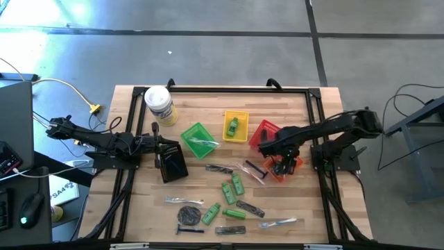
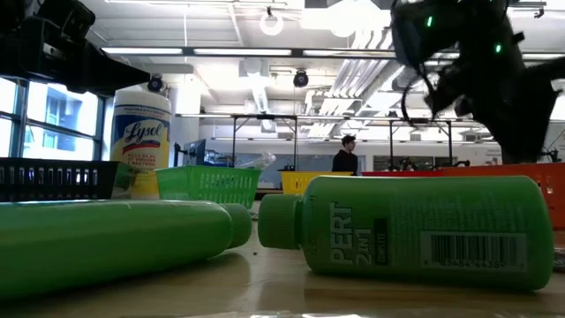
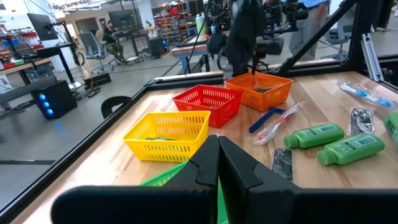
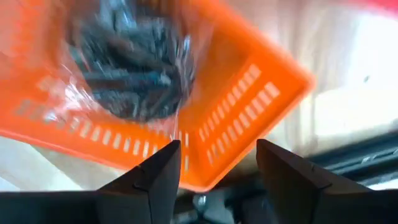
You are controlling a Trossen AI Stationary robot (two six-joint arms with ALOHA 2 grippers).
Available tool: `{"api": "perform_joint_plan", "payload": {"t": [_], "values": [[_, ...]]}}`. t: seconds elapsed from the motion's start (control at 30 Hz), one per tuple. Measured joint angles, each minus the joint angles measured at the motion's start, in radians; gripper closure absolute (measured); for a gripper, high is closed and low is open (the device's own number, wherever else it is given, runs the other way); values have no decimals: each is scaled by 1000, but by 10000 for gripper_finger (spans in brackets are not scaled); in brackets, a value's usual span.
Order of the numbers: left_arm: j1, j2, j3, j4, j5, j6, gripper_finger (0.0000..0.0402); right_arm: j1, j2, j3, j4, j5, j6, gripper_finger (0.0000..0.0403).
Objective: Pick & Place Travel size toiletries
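Two claws show: the right claw hangs over the orange basket with fingers parted, empty; a clear-wrapped dark disc lies blurred inside. The left claw is closed, empty, by the green basket. Other toiletries lie scattered on the surface.

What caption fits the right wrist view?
Open right hand above the orange basket, a clear-wrapped dark disc lying inside.

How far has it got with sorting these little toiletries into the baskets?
Early on. Done: a green bottle lies in the yellow basket, a clear-wrapped piece in the green basket. In hand: the open right gripper hovers over a wrapped dark disc in the orange basket. Left: many items on the wooden table.
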Motion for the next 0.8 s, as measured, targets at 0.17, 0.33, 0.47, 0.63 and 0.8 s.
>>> {"api": "perform_joint_plan", "payload": {"t": [0.17, 0.33, 0.47, 0.63, 0.8], "values": [[0, 0, 0, -1, 0, 0, 402, 28, -225, 0, 127, 125, 47, 205], [0, 0, 0, -1, 0, 0, 402, 73, -523, -20, 533, 278, 28, 222], [0, 0, 0, -1, 0, 27, 402, 111, -705, -157, 1022, 290, -101, 242], [0, 0, 0, -1, 0, 32, 402, 102, -822, -405, 1414, 203, -214, 290], [0, 0, 0, -3, 0, 32, 402, 71, -861, -574, 1529, 141, -228, 367]]}}
